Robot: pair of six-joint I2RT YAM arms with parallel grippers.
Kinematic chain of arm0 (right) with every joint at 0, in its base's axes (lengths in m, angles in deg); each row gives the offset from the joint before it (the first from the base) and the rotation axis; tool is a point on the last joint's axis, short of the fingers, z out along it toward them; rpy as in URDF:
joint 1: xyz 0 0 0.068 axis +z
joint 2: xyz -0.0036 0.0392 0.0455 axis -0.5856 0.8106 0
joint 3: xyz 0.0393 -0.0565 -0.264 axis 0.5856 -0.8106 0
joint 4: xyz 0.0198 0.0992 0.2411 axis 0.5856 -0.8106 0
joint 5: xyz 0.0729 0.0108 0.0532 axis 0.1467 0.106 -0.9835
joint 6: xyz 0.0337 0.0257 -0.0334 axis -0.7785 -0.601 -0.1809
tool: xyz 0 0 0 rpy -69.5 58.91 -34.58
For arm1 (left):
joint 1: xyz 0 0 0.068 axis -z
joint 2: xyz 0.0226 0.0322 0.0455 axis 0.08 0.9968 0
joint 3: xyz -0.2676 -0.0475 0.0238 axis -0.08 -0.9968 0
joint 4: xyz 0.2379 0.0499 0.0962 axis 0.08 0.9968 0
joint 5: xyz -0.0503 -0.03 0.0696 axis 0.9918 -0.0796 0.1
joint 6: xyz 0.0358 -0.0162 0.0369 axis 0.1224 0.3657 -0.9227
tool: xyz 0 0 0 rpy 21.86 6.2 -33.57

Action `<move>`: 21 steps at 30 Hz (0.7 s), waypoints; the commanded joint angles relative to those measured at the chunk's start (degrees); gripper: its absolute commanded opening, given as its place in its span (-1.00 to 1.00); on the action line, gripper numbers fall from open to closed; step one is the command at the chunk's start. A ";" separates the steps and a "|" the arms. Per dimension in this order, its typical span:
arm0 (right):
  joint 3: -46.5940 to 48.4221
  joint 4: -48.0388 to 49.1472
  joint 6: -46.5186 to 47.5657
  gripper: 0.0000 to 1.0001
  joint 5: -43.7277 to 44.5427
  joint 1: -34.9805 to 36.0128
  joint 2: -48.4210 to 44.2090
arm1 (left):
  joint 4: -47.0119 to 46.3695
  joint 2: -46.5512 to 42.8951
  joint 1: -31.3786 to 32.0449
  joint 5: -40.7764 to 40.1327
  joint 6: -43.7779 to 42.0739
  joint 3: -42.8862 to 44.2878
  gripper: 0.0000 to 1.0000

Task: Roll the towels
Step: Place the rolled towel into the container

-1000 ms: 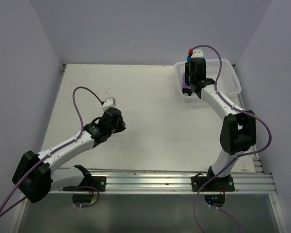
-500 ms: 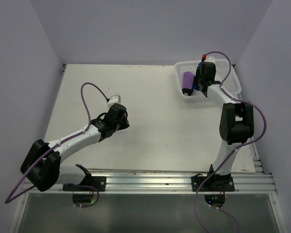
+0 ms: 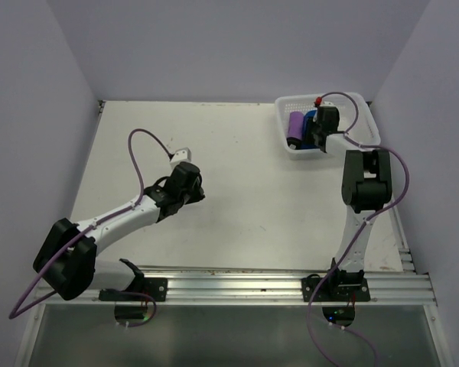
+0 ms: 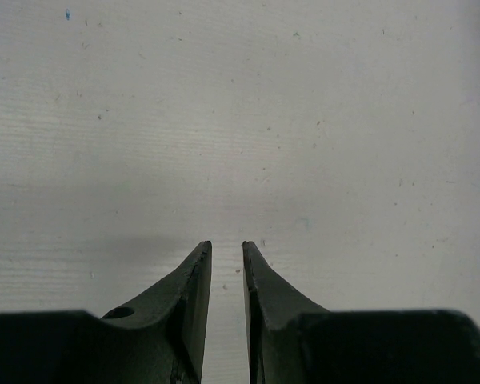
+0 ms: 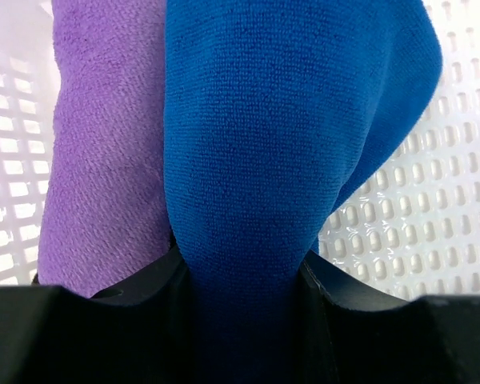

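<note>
**Top external:** we list a white plastic mesh basket [image 3: 289,151] at the far right corner of the pale speckled table [image 3: 237,176]. It holds a rolled, fleecy purple towel [image 3: 294,128] beside a fine-looped royal blue towel [image 3: 310,121]. The right gripper [image 3: 319,136] reaches into the basket, arm stretched forward. The left gripper [image 3: 194,194] hangs low over mid-table, elbow bent.

**Left wrist:** tapered black fingers [image 4: 194,276], a narrow slit apart, holding nothing.

**Right wrist:** jaws clamped on the blue towel, with the purple towel touching its left side.

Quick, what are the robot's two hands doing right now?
Left gripper: slightly open, holding nothing.
Right gripper: closed on the blue towel.
</note>
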 commanded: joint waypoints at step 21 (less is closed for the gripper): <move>3.66 -3.29 -0.93 0.16 0.76 -1.38 -5.57 | -2.36 0.92 -0.30 0.62 -0.63 2.00 -0.49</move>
